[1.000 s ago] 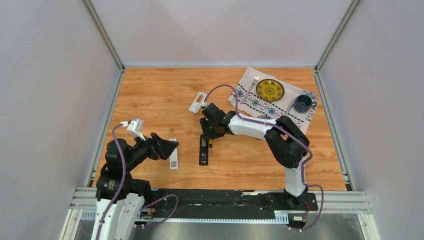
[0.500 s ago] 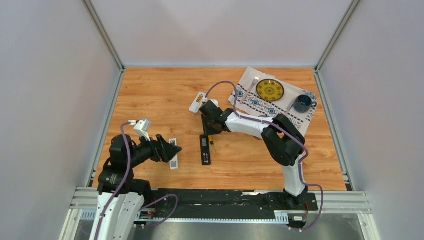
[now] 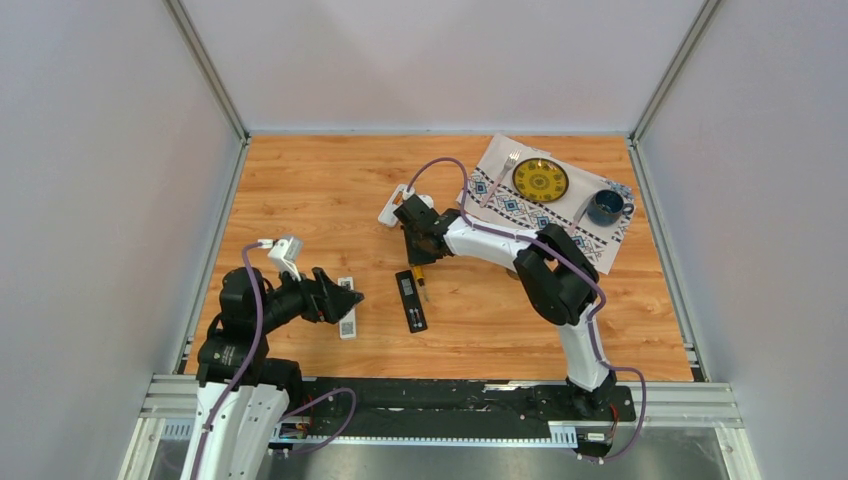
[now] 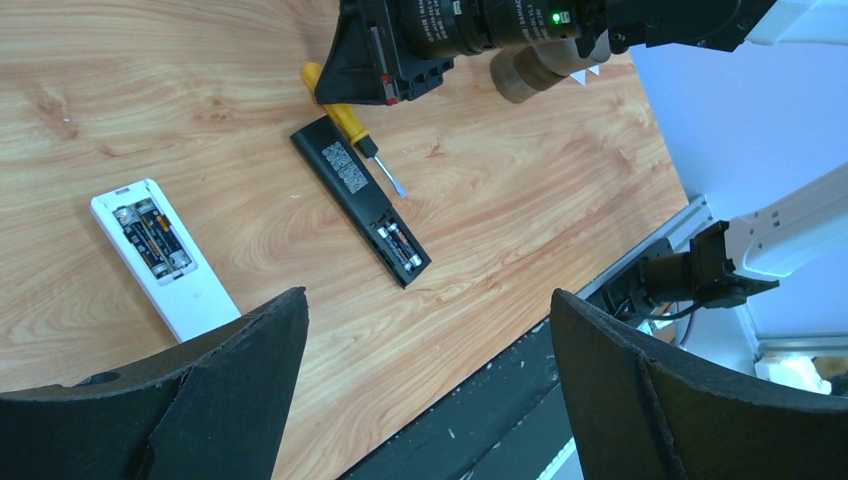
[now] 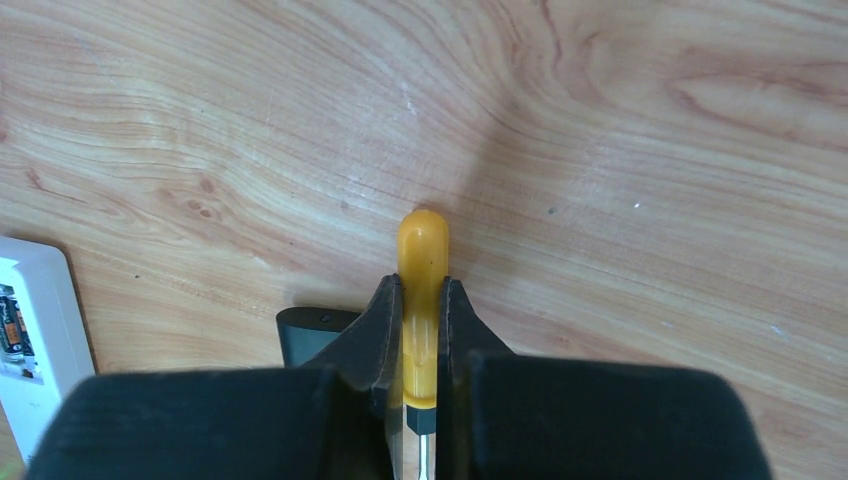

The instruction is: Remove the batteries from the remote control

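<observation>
A black remote control (image 4: 345, 180) lies on the wood with its back open and two dark batteries (image 4: 400, 245) in the compartment. It also shows in the top view as the black remote (image 3: 411, 300). Beside its far end lies a yellow-handled screwdriver (image 5: 422, 260), and my right gripper (image 5: 421, 290) is shut on the handle. A white remote (image 4: 190, 290), also open, holds batteries (image 4: 150, 235) and lies under my left gripper (image 4: 430, 300). That gripper hangs open above the table with nothing in it. From above, the right gripper (image 3: 418, 250) sits just beyond the black remote.
Another white remote (image 3: 396, 205) lies behind the right gripper, and the corner of the one under my left gripper shows in the right wrist view (image 5: 30, 340). A patterned cloth (image 3: 520, 210) at the back right carries a yellow plate (image 3: 540, 180), a fork (image 3: 500, 172) and a blue mug (image 3: 606, 207).
My right gripper has closed on the screwdriver handle and shifted slightly toward the far side. The left arm swung a little to the right early on, then held still, open.
</observation>
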{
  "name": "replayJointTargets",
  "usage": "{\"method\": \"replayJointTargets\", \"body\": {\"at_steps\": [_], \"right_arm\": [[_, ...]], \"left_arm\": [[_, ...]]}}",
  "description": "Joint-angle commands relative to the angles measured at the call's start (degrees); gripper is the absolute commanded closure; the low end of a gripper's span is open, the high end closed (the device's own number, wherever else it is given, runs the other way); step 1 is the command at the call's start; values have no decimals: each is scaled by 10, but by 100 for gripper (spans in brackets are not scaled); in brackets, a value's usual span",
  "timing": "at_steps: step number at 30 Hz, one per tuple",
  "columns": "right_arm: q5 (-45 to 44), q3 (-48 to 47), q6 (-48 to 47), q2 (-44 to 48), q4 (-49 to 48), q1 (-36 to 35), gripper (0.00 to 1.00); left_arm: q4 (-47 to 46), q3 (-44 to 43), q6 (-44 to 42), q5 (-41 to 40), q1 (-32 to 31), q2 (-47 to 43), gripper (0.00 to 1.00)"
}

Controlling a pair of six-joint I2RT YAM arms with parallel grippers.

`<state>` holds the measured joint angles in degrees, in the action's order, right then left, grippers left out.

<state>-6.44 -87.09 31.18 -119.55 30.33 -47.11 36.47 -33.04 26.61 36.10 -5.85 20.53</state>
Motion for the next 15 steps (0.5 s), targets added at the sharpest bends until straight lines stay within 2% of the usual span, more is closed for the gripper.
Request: {"method": "replayJointTargets", "body": {"at_steps": [1, 8, 15], "right_arm": [[12, -5, -29, 16, 36, 10, 100], [56, 32, -45, 98, -10, 21, 100], [127, 132, -45, 213, -77, 44, 100]], "left_arm": [[-9, -3, -10, 6, 5, -13, 3], [-13, 2, 0, 6, 5, -58, 3], [-91, 59, 52, 39, 4, -66, 6]]}}
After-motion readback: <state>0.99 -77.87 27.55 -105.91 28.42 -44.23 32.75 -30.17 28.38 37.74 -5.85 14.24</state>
